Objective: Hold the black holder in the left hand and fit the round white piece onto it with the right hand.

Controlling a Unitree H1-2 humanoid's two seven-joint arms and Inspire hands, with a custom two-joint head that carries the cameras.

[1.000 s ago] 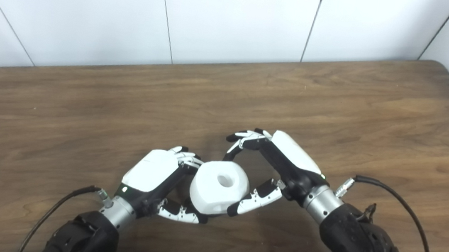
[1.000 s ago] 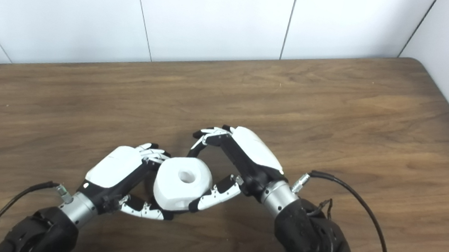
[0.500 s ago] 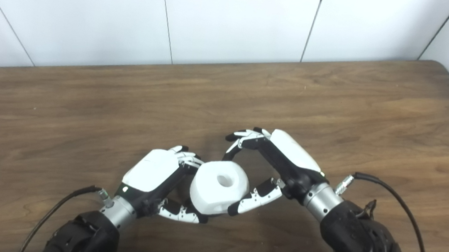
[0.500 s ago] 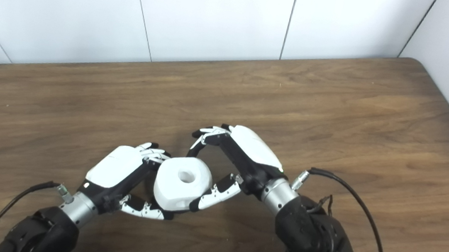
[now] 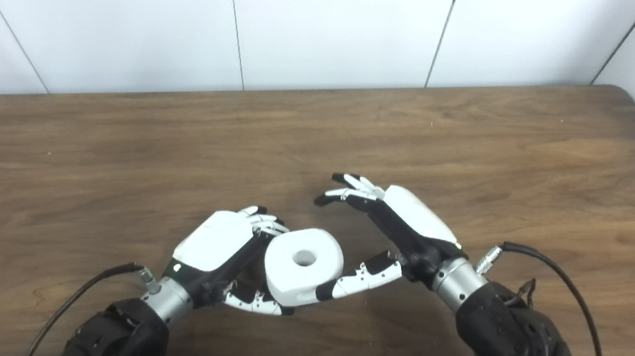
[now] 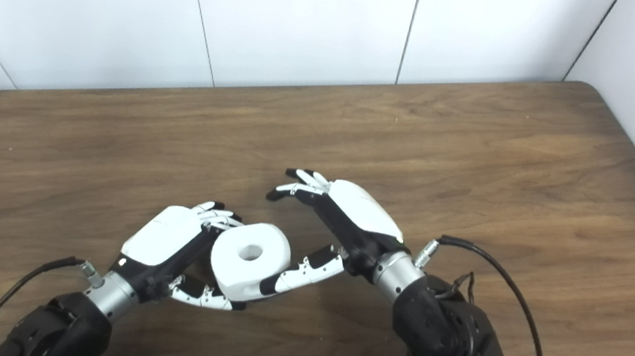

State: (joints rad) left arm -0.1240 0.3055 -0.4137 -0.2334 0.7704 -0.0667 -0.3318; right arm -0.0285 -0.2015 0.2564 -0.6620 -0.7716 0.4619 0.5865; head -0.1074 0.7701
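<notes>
The round white piece [image 5: 288, 276], a thick ring with a centre hole, sits low over the table between my two hands. My left hand [image 5: 216, 241] is curled against its left side, fingers and thumb wrapped in under it. The black holder is almost wholly hidden beneath the piece and inside that hand. My right hand [image 5: 410, 220] is open to the right of the piece. Its fingers [image 5: 346, 187] are stretched out above and behind the piece, apart from it. Only its thumb [image 5: 360, 274] rests against the piece's lower right side.
The brown wooden table [image 5: 474, 147] runs back to a white panelled wall and ends at a rounded corner far right. A black cable [image 5: 571, 287] loops from my right wrist, and another [image 6: 17, 282] trails from my left wrist.
My right hand's fingers have lifted off the white piece and straightened. The piece has shifted slightly left and lies flatter, its hole facing more upward. My left hand has hardly moved.
</notes>
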